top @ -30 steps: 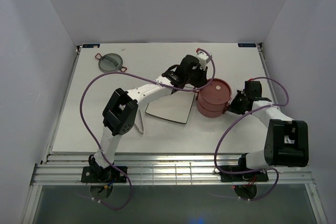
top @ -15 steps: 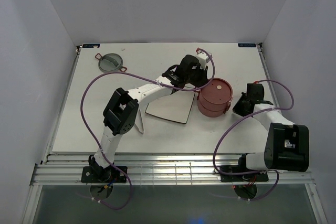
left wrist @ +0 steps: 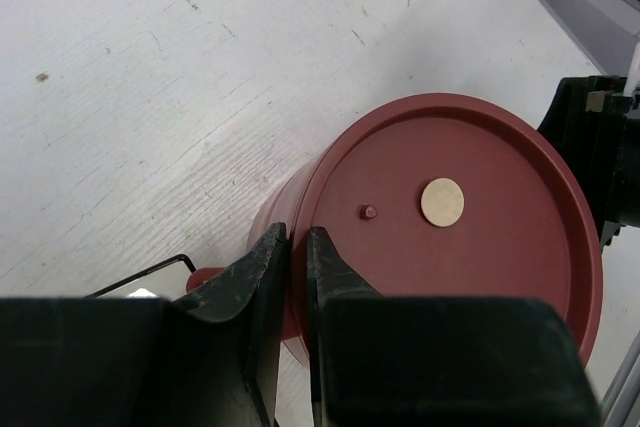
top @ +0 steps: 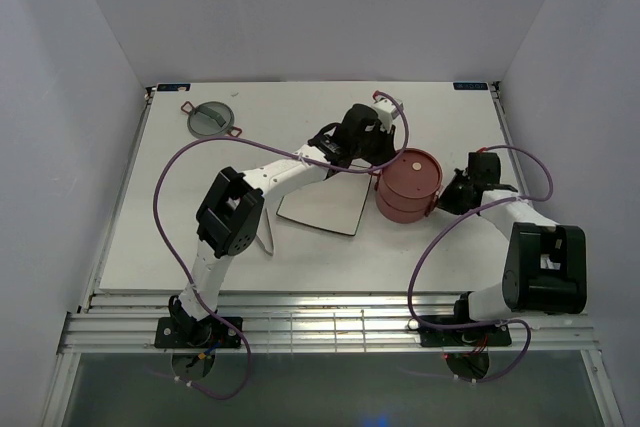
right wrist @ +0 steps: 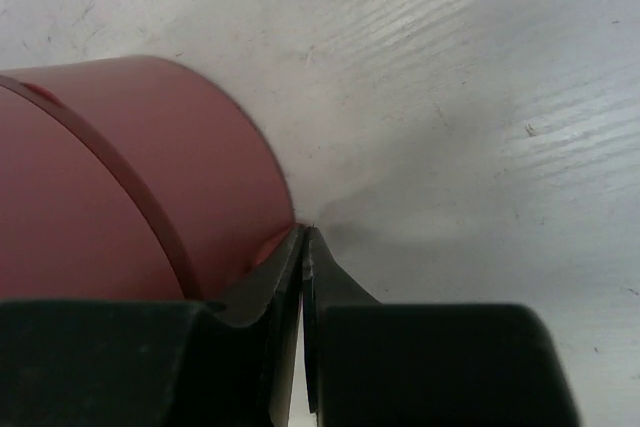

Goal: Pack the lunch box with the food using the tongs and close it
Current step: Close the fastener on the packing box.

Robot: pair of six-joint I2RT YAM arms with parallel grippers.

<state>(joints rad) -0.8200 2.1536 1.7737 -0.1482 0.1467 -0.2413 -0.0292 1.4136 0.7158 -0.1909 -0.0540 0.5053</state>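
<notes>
The lunch box [top: 408, 187] stands as a stack of two dusty-red bowls with a flat red lid [left wrist: 470, 247] on top, just right of the square plate. My left gripper [left wrist: 295, 232] is shut on the rim of that lid, one finger outside the wall and one on top. My right gripper [right wrist: 302, 230] is shut with nothing between its fingers. Its tips rest at the box's right side [right wrist: 130, 177], by a small side handle [right wrist: 262, 250]. The thin silvery tongs [top: 267, 235] lie left of the plate, partly behind the left arm. The food is hidden.
The pale square plate [top: 325, 209] lies between the left arm and the box. A grey-green round lid [top: 210, 119] with small handles sits at the table's far left. The left arm's purple cable [top: 175, 162] loops over the left half.
My right gripper drew back a little to the right from the box, then returned to its side. The left gripper and the box have not moved.
</notes>
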